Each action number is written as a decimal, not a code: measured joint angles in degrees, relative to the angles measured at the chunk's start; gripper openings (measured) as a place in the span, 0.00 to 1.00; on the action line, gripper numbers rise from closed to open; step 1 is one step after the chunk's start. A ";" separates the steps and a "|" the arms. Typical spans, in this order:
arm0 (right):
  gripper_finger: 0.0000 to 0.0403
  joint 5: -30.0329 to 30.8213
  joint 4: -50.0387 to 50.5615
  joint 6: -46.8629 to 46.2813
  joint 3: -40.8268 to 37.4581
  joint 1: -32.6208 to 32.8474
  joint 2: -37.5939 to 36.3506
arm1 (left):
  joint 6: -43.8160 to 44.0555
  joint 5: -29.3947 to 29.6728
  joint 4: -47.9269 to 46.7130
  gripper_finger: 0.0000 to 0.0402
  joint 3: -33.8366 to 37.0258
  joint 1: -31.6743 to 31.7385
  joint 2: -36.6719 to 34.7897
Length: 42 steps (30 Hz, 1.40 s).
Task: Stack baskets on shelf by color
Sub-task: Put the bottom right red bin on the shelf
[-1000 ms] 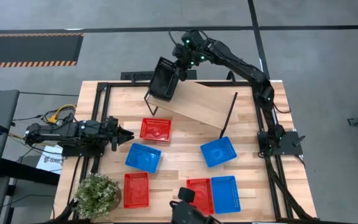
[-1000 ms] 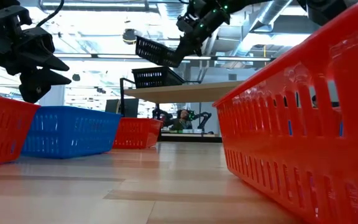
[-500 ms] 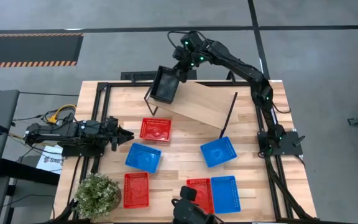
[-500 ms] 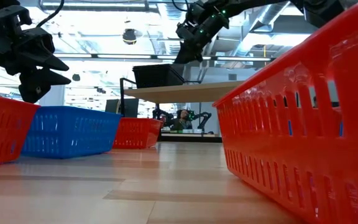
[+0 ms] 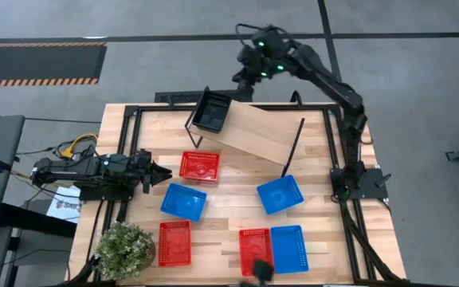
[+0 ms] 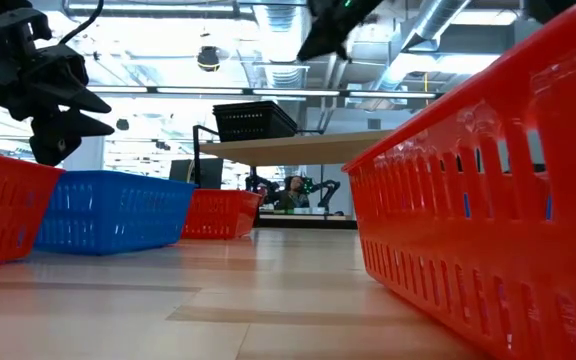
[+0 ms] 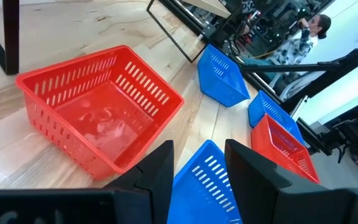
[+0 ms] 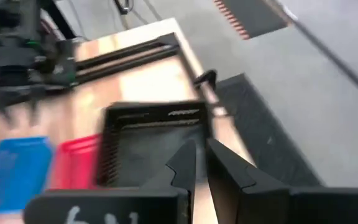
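The black baskets [image 5: 212, 110] sit nested in one stack on the left end of the shelf [image 5: 261, 134], also in the low view [image 6: 253, 120]. My right gripper [image 5: 242, 86] hangs above and just beyond that stack [image 8: 154, 146], its fingers a narrow gap apart and holding nothing. Three red baskets [image 5: 200, 166] [image 5: 174, 242] [image 5: 255, 249] and three blue ones [image 5: 184, 201] [image 5: 280, 194] [image 5: 288, 248] rest on their bottoms on the tabletop. My left gripper [image 5: 166, 172] waits open at the table's left side, pointing at the nearest red basket [image 7: 98, 118].
A potted plant [image 5: 124, 249] stands at the table's near left corner. The shelf's thin black legs [image 5: 293, 147] reach down to the tabletop. Bare wood lies between the shelf and the two rows of baskets.
My right gripper lowered the tilted black basket onto the black stack at the shelf's left end, where it now lies level. It then let go and rose, drawing back toward the table's far right.
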<state>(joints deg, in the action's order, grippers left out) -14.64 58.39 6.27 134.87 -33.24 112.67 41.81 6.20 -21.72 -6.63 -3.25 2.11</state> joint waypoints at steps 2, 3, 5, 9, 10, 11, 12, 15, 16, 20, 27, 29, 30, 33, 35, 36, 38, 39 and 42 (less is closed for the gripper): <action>0.15 -0.17 5.11 -2.34 -0.01 1.73 -3.73 | 0.01 -0.33 0.61 0.32 0.04 0.01 0.00; 0.15 -0.17 8.50 -4.06 0.12 2.75 -5.51 | 0.03 -0.44 0.64 0.32 0.04 0.00 0.00; 0.15 -0.45 15.49 -8.13 0.20 4.92 -8.42 | 0.03 -0.44 0.61 0.32 0.04 0.00 0.00; 0.15 0.51 28.84 -18.30 -0.02 11.46 -12.10 | -0.01 -0.22 0.59 0.32 0.04 0.02 0.00; 0.15 1.26 31.59 -20.74 -0.04 13.90 -13.04 | 0.02 0.04 0.57 0.32 0.04 0.00 0.00; 0.15 2.78 31.85 -23.78 -0.65 16.87 -14.01 | 0.12 0.11 0.57 0.32 0.04 0.00 0.00; 0.15 4.50 31.07 -27.58 -2.32 20.32 -15.43 | 0.14 0.25 0.57 0.32 0.04 0.00 0.00; 0.15 10.04 30.19 -37.20 -7.65 31.48 -18.79 | 0.43 0.65 0.58 0.32 0.02 0.01 -0.02; 0.15 13.44 31.01 -41.34 -9.59 35.87 -19.73 | 0.47 0.78 0.61 0.32 0.02 0.00 -0.01; 0.15 24.20 30.72 -59.69 -21.14 51.83 -22.37 | 1.18 2.07 0.56 0.32 0.02 0.00 0.10; 0.20 24.65 25.83 -93.93 -41.40 70.36 -22.96 | 2.34 4.95 0.50 0.35 0.00 0.00 0.11; 0.25 23.68 20.79 -101.87 -46.84 74.03 -22.98 | 2.37 5.88 0.38 0.37 0.00 0.01 0.13; 0.27 23.51 17.70 -105.56 -49.41 75.59 -22.94 | 2.34 6.41 0.28 0.39 -0.01 0.01 0.13; 0.35 23.52 7.39 -115.31 -55.93 79.28 -22.37 | 2.33 7.66 -0.04 0.43 -0.04 0.02 0.13; 0.41 23.57 1.23 -120.46 -59.57 81.43 -21.87 | 2.31 7.82 -0.06 0.46 -0.04 0.02 0.13; 0.44 23.57 -1.17 -122.52 -60.89 82.06 -21.46 | 2.30 7.81 -0.06 0.48 -0.04 0.02 0.13; 0.48 23.50 -3.35 -125.92 -62.63 83.14 -20.18 | 2.40 7.73 -0.09 0.50 -0.04 0.02 0.13; 0.50 23.52 -3.88 -126.20 -62.94 83.62 -19.49 | 2.60 7.73 -0.09 0.52 -0.04 0.02 0.13; 0.51 24.91 -7.51 -121.82 -62.95 83.67 -17.82 | 2.91 6.93 -0.04 0.54 -0.04 0.02 0.13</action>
<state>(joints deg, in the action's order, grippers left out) 10.27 50.88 -115.56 71.92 50.43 94.85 44.73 13.13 -21.76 -6.68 -3.22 2.24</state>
